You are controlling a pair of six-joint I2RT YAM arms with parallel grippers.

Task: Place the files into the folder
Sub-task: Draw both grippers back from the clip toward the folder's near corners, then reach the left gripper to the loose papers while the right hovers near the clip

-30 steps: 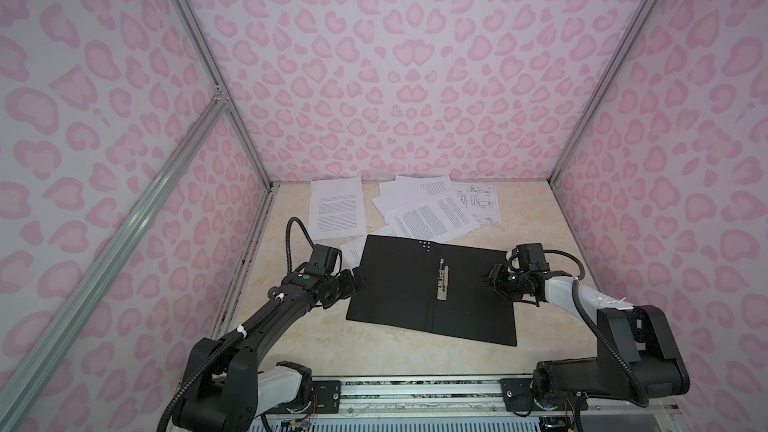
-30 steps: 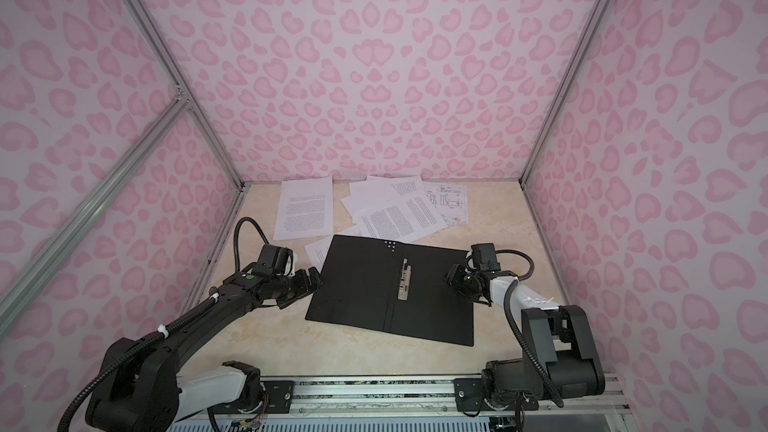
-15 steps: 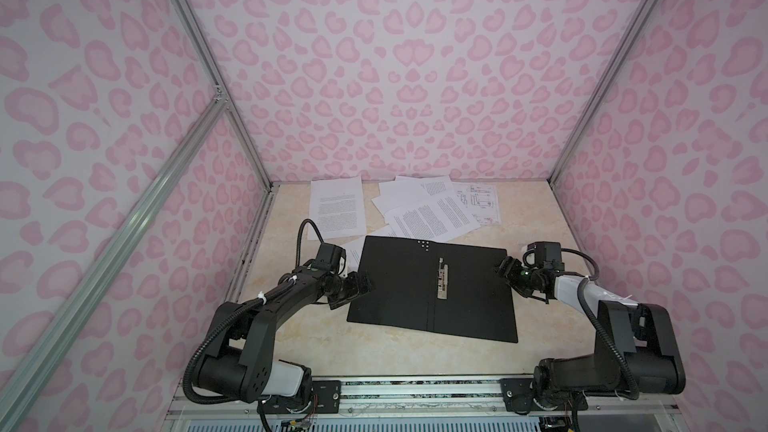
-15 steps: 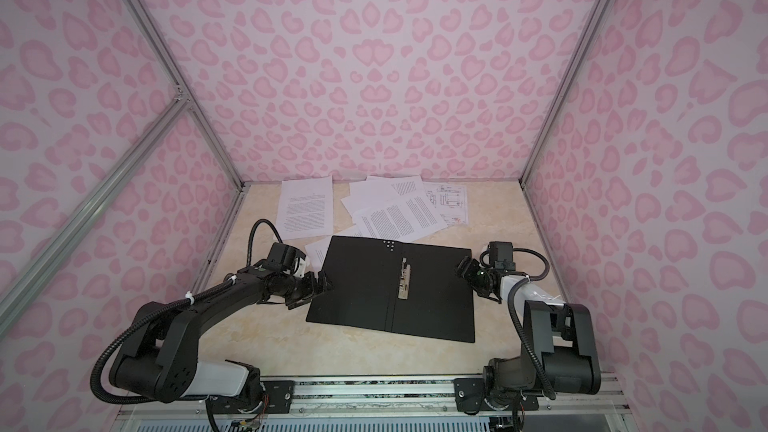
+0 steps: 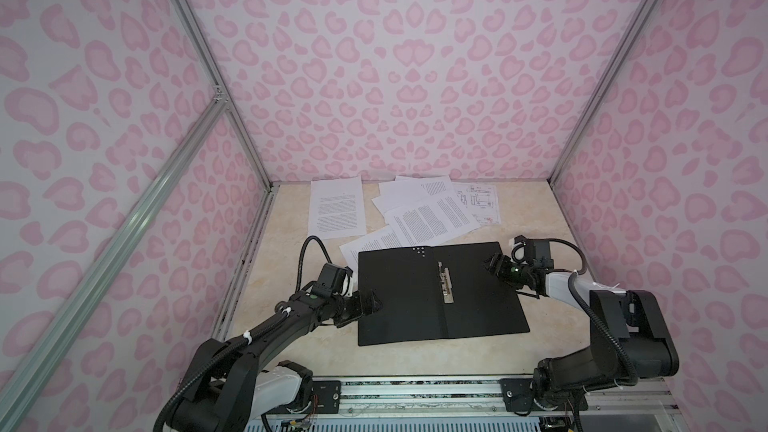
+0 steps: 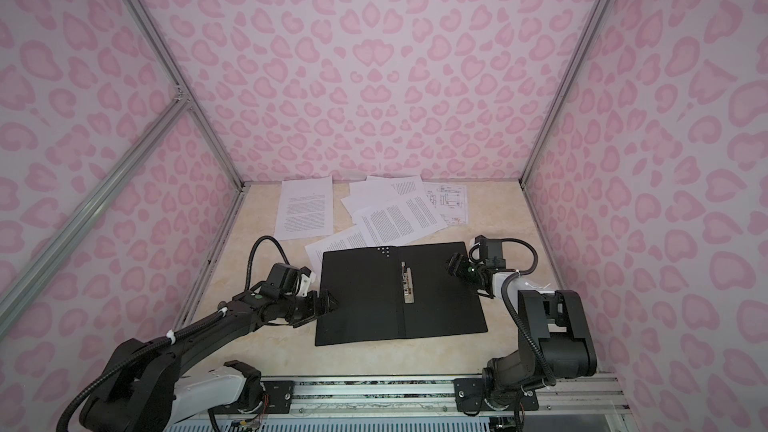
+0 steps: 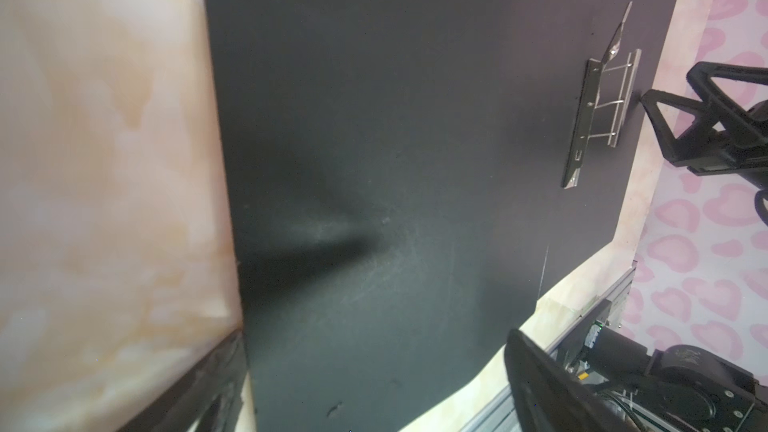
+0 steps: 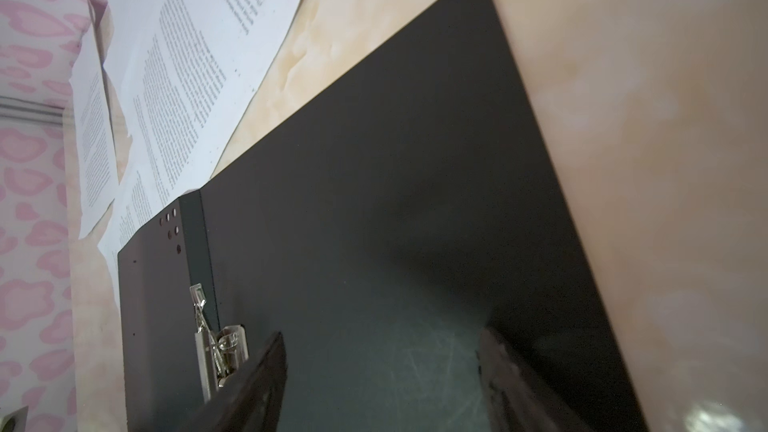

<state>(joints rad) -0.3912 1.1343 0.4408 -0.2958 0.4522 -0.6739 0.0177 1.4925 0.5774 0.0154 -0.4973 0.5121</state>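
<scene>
The folder [image 5: 415, 297] [image 6: 365, 297] lies open and flat in the middle of the table, black inside up, with its metal clip [image 5: 445, 290] [image 7: 598, 110] [image 8: 216, 351] at the spine. The files [image 5: 432, 218] [image 6: 395, 218] [image 8: 195, 47] are loose white printed sheets spread behind it; one sheet is partly tucked under the folder's back left corner. My left gripper [image 5: 372, 301] [image 6: 328, 299] [image 7: 374, 367] stands open low over the folder's left edge, holding nothing. My right gripper [image 5: 492, 263] [image 6: 453, 263] [image 8: 382, 367] is open over the folder's back right corner, also holding nothing.
A single sheet [image 5: 336, 207] lies apart at the back left, and a sheet with a line drawing [image 5: 480, 201] at the back right. Pink patterned walls close in three sides. A metal rail [image 5: 415, 392] runs along the front edge.
My left gripper has slid right and toward the front, onto the folder's left edge. My right gripper has shifted slightly toward the back. The folder has turned a little, to nearly square with the table; the sheets have not moved.
</scene>
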